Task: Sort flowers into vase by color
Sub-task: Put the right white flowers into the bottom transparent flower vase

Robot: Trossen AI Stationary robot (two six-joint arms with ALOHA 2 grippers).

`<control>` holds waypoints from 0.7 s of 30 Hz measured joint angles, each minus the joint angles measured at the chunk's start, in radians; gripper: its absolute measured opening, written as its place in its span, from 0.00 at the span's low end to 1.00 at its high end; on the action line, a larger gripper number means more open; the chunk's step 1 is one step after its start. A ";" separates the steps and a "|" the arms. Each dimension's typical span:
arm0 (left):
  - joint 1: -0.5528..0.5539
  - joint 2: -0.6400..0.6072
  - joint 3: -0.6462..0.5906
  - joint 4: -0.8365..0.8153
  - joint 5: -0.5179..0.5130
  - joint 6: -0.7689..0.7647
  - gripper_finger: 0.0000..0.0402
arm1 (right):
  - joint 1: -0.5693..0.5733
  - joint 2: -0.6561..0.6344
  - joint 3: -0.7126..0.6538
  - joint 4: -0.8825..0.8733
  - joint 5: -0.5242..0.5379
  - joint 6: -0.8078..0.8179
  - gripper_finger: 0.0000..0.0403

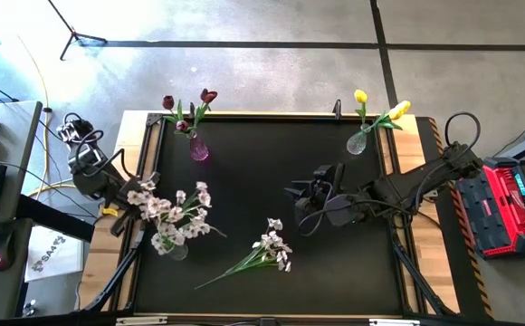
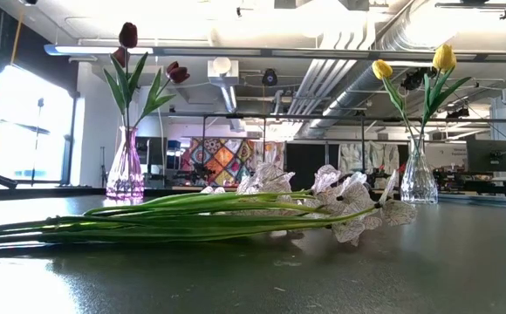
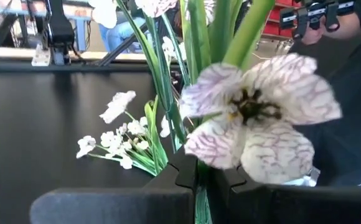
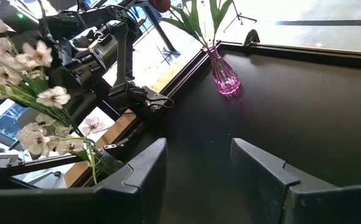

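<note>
Your left gripper (image 3: pixel 196 186) is clamped shut on the green stems of a white flower spray (image 1: pixel 174 210) at the table's left edge, over a clear vase (image 1: pixel 174 246) that already carries white blossoms. In the left wrist view a veined white blossom (image 3: pixel 255 118) fills the picture right above the dark fingers (image 3: pixel 174 180), with the stems running up and away from them.

Your right gripper (image 1: pixel 300 201) hovers near the middle of the black table (image 1: pixel 272 145), its jaws standing wide with nothing between them, pointed toward the left arm.

You have one more white spray (image 1: pixel 261 255) lying flat on the table, in the front half, just left of centre. Its long axis runs diagonally: blossoms toward the right gripper, stem ends toward the front left corner. From the low view it lies level, stems (image 2: pixel 148 218) to the left, blossoms (image 2: pixel 349 205) to the right.

Along the far edge, your three maroon tulips (image 1: pixel 188 101) stand upright in a pink vase (image 1: pixel 198 148) at the left, and your two yellow tulips (image 1: pixel 380 107) stand in a clear vase (image 1: pixel 357 142) at the right, heads splayed apart.

A white sheet (image 1: pixel 50 252) beside the table's left edge carries printed letters, too small to read surely.
</note>
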 joint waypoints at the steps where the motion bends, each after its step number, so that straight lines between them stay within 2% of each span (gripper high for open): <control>1: 0.000 0.000 -0.002 -0.001 0.000 -0.013 0.00 | 0.000 0.000 0.000 0.000 0.000 0.000 0.41; 12: 0.000 0.000 -0.003 -0.042 0.001 -0.151 0.02 | 0.001 0.000 0.000 0.008 -0.027 0.000 0.41; 18: 0.000 0.000 -0.003 -0.094 0.004 -0.240 0.13 | 0.001 0.000 0.000 0.008 -0.038 0.000 0.41; 21: 0.000 0.000 -0.002 -0.113 0.039 -0.273 0.20 | 0.001 0.000 0.000 0.008 -0.050 0.000 0.41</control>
